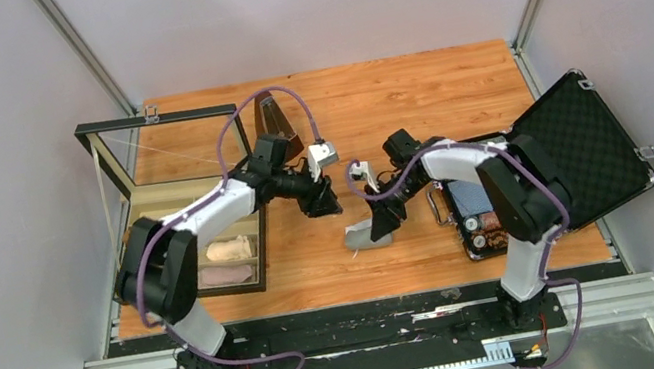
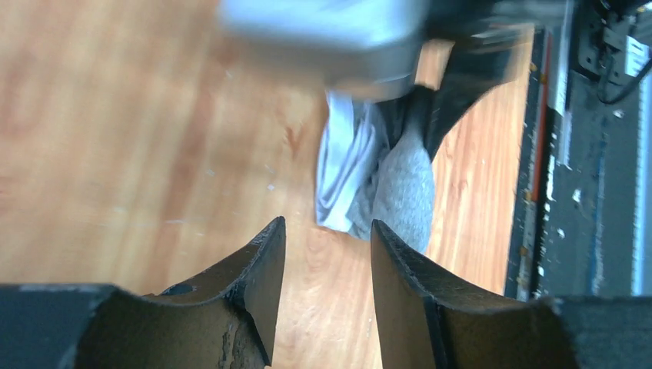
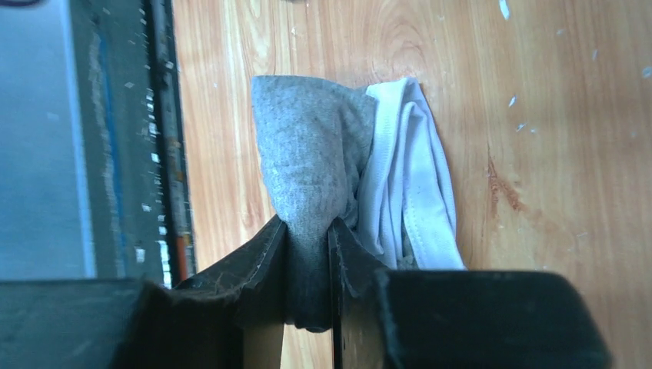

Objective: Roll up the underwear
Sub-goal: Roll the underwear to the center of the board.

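- Grey underwear lies bunched mid-way across the wooden table, a fold clamped in the right gripper, probably to anchor the roll.
- Beside it the left gripper hovers, jaws apart and empty, seemingly ready to assist.

no readable text, labels, numbers or signs on anything

Showed mottled grey on the underwear, with plain white trim along its edge. Showed warm orange-brown wood grain on the table, dotted with white flecks, and matt black on the left gripper and right gripper. Showed purple on the cables, black inside the case.
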Controlling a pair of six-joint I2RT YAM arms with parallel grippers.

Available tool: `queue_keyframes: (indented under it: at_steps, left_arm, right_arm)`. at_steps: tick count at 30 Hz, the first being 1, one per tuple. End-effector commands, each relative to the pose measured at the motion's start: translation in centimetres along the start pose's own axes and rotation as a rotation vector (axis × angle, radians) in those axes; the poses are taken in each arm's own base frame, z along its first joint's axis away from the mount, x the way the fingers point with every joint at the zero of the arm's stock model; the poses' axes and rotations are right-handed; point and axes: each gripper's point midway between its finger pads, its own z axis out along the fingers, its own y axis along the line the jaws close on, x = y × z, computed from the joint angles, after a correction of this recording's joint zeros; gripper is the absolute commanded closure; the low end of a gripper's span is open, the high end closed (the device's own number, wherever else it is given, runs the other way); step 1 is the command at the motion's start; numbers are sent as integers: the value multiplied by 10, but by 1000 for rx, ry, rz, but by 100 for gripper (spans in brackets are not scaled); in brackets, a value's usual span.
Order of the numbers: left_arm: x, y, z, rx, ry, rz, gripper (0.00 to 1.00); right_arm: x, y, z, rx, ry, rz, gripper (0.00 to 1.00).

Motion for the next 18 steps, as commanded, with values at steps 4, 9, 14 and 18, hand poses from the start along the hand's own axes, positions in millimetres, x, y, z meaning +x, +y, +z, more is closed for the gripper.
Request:
queue_keyframes:
  at_steps: [4, 9, 14, 18]
  left_arm:
    - [-28, -11, -20, -204, -41, 437, 49]
    - [-10, -38, -14, -188, -7, 825, 45]
    - [3, -40, 5, -91, 20, 1027, 40]
    - [1, -35, 16, -111, -8, 1193, 36]
  right_arm:
    - [23, -4, 5, -166, 77, 422, 100]
    - [33, -19, 3, -158, 68, 574, 100]
    - [45, -28, 11, -159, 103, 713, 100]
    - [49, -37, 14, -135, 125, 785, 100]
